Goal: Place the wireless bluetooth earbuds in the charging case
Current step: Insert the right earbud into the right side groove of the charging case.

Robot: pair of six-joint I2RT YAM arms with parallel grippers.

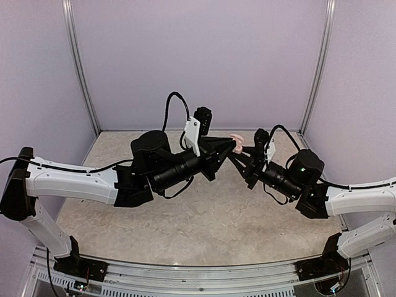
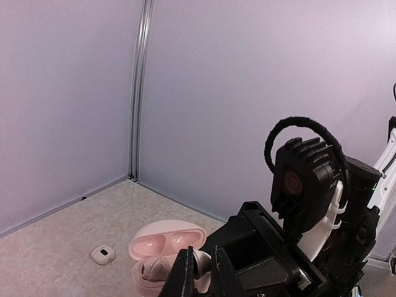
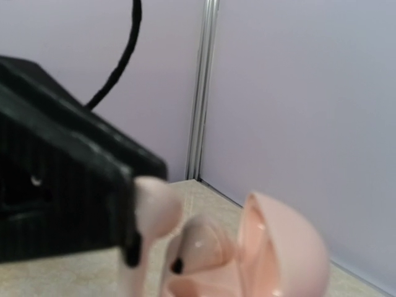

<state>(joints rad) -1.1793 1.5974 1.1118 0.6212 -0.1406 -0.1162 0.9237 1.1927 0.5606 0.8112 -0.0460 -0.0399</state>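
1. Left gripper (image 2: pixel 202 276): jaws nearly together, pinched on a pale pink, short-stemmed plastic earbud (image 3: pixel 151 207). The stem pokes out past the black finger. The earbud is held up off the table, where the two arms meet.
2. Just beside the earbud, touching or very nearly: a glossy pink, pebble-shaped plastic charging case (image 3: pixel 260 247). Its lid is hinged open and the moulded wells show.
3. Right gripper (image 1: pixel 244 151) comes up to the charging case from the other side. It probably carries it, with its jaws only a little way open.
4. Handling, as I judge it:
   - The earbud is very light, hard and smooth, so likely to slip or pivot. Grip across the stem and leave the bulb end free to drop into a well.
   - The charging case is rigid and rounded, so apt to twist in a pinch. Hold the base, not the lid, since the hinge is the weak part.
5. In the way: the raised lid stands right beside the wells. The left fingers look bulky against so small a seat, and the two grippers crowd each other.
6. Farther off: a small white rounded-square object (image 2: pixel 103 254) lies on the speckled beige table (image 1: pixel 204 216), apart from the charging case. It is too small to identify. Behind it are pale lilac walls (image 1: pixel 198 62) and a metal corner post (image 2: pixel 139 93).
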